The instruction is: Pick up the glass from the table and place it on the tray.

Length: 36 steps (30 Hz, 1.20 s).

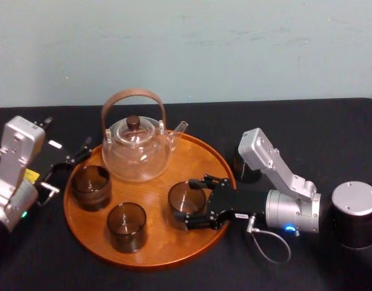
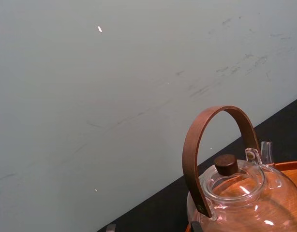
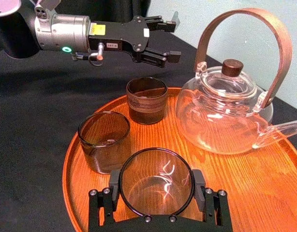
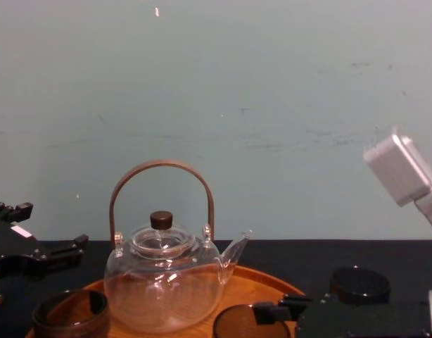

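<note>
Glossy grained wood tray (image 1: 156, 245), matt black cloth table (image 1: 307, 121), clear smooth glass teapot (image 1: 137, 159), smoky translucent glass (image 1: 186, 203)

The teapot (image 2: 240, 198) ran off the left wrist view's edge; the chest view's lower edge cut the glass (image 4: 234, 327); the right arm (image 1: 284, 177) half hid a dark cup (image 1: 246, 174)

The tray (image 1: 151, 253) sits mid-way along the table (image 1: 307, 121); on it the teapot (image 1: 137, 148) stands at the rear edge, the left glass (image 1: 91, 187) and front glass (image 1: 126, 226) before it; the right glass (image 1: 186, 203), near the tray's right edge, is clasped in the right end effector (image 1: 188, 202).
</note>
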Tool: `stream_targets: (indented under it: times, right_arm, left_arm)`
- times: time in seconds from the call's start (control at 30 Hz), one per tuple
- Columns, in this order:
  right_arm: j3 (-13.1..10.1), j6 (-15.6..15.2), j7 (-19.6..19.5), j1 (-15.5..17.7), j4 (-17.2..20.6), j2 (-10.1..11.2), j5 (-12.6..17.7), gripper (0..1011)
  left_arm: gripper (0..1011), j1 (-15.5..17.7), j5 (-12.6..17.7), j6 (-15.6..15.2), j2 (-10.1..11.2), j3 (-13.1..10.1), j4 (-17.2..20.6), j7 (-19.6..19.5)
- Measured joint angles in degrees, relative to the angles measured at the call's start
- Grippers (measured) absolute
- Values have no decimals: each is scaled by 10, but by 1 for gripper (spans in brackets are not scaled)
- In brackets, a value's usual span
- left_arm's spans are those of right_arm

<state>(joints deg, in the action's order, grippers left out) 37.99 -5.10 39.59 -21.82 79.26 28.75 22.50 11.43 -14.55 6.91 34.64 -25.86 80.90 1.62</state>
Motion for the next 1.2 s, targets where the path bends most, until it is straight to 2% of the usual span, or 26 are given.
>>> stream_targets:
  times: [0.53, 1.2]
  right_arm:
    - [6, 2, 5, -3, -22, -13, -3, 903]
    - [10, 1, -3, 1, -21, -12, -15, 904]
  left_arm:
    - [1001, 0, 0, 0, 0, 0, 0, 0]
    - [1001, 0, 0, 0, 0, 0, 0, 0]
